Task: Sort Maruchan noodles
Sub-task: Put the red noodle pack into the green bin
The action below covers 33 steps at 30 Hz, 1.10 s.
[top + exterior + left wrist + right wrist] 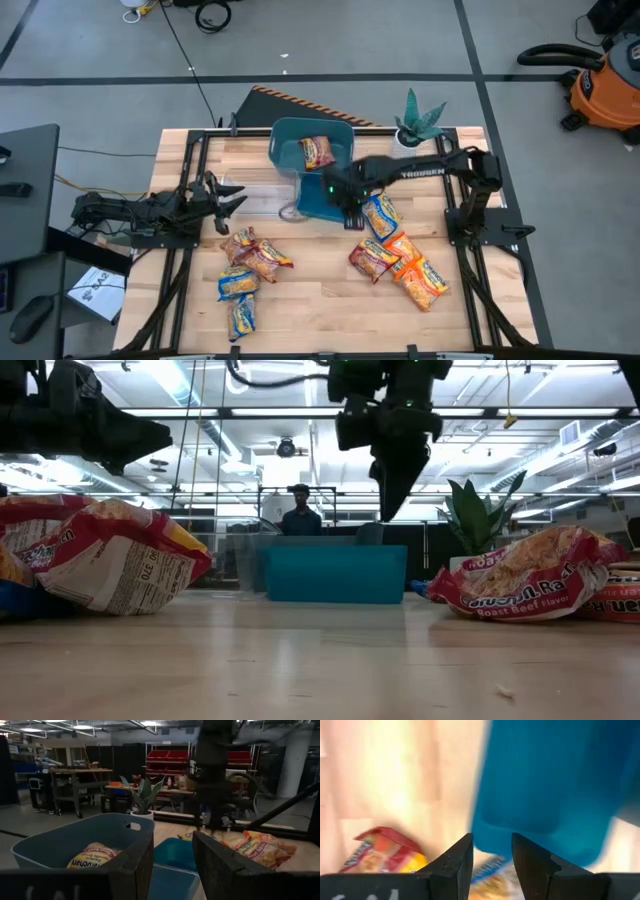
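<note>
Maruchan noodle packets lie flat on the table in two groups: a near-left group [250,262] and a near-right group [400,255]. One packet [316,152] lies inside the far teal bin [285,140]; it also shows in the left wrist view [92,856]. My right gripper [350,208] is open and empty. It points down over the near rim of a darker blue bin [315,198], above a blue-and-yellow packet [487,870], and stands well above the table in the low view [397,480]. My left gripper [226,194] is open and empty at the table's left.
A clear plastic tray [255,200] lies between my left gripper and the blue bin. A potted plant [418,122] stands at the far right of the table. A person [300,515] stands in the room beyond the table. Bare wood lies along the near edge [330,320].
</note>
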{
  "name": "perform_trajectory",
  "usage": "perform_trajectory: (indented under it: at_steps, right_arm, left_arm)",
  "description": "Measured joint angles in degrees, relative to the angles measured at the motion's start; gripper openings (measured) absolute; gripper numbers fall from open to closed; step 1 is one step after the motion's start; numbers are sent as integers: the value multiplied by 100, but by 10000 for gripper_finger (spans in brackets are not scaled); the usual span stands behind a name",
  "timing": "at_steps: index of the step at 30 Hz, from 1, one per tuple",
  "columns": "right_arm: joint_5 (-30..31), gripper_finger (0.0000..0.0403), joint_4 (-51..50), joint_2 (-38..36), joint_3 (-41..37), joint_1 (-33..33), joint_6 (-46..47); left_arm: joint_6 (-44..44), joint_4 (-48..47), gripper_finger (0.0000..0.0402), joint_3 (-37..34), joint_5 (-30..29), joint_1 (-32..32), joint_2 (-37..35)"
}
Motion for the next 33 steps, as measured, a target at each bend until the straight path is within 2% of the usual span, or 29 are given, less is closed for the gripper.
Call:
perform_trajectory:
  at_steps: [3, 7, 10, 18, 25, 33]
  right_arm:
    - [-82, 139, 442, 0, -200, 391, 98]
    - [-785, 139, 1273, 0, -594, 913, -133]
    - [-913, 139, 1675, 0, -900, 1253, -161]
    - [-462, 139, 2291, 2, -1448, 1767, 331]
    - [-256, 139, 3131, 2, -2106, 1807, 523]
    - [-60, 137, 2865, 2, -2225, 1799, 343]
  left_arm:
    - [-120, -2, 142, 0, 2, 0, 0]
    - [-270, 1, 142, -1, 1, 0, 0]
    - [-408, 2, 142, 0, 3, 0, 0]
    - [-551, 1, 142, 0, 2, 0, 0]
    - [-570, 2, 142, 0, 2, 0, 0]
    - [-570, 0, 142, 0, 2, 0, 0]
